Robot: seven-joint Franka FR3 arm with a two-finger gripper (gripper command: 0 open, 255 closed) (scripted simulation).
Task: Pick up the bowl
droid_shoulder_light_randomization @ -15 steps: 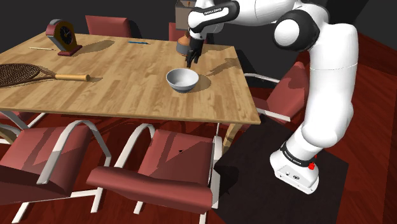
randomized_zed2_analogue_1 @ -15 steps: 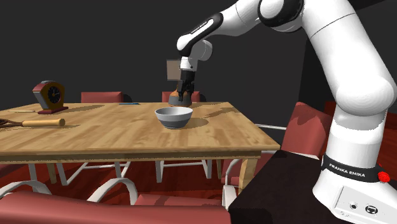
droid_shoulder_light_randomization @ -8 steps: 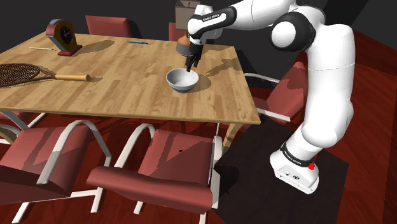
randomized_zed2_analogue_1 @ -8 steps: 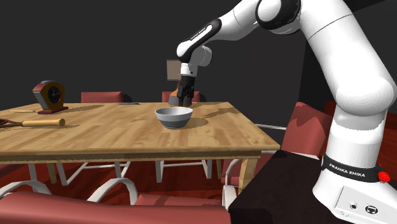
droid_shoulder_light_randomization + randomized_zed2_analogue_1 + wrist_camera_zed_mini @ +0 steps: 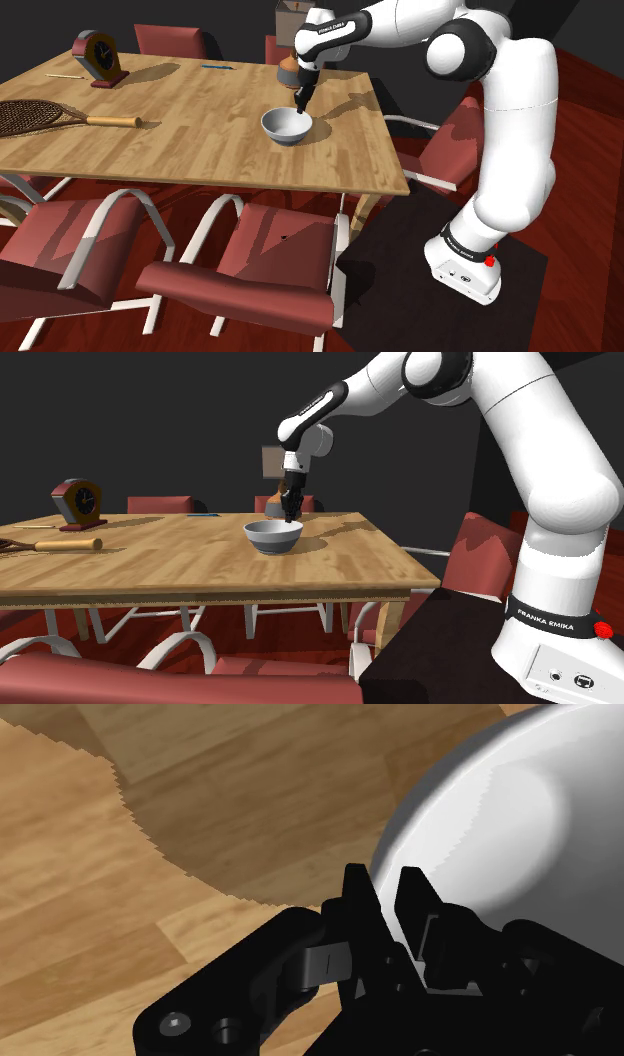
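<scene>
Two black fingers (image 5: 358,904) stand pinched almost together with the pale grey bowl (image 5: 500,814) caught by its rim in the thin gap between them, so the gripper (image 5: 301,104) has the bowl by its edge. The bowl rests on the wooden table (image 5: 200,140), toward the shoulder view's right end, gripper coming straight down on its far-right rim. Clock (image 5: 97,56) and racket (image 5: 40,116) sit well apart, over at the left end.

shoulder view | bowl (image 5: 286,125) on table (image 5: 200,150) | gripper (image 5: 300,103) at its 1 o'clock rim | clock (image 5: 98,56) at 10 o'clock | racket (image 5: 50,116) at 9 o'clock
</scene>
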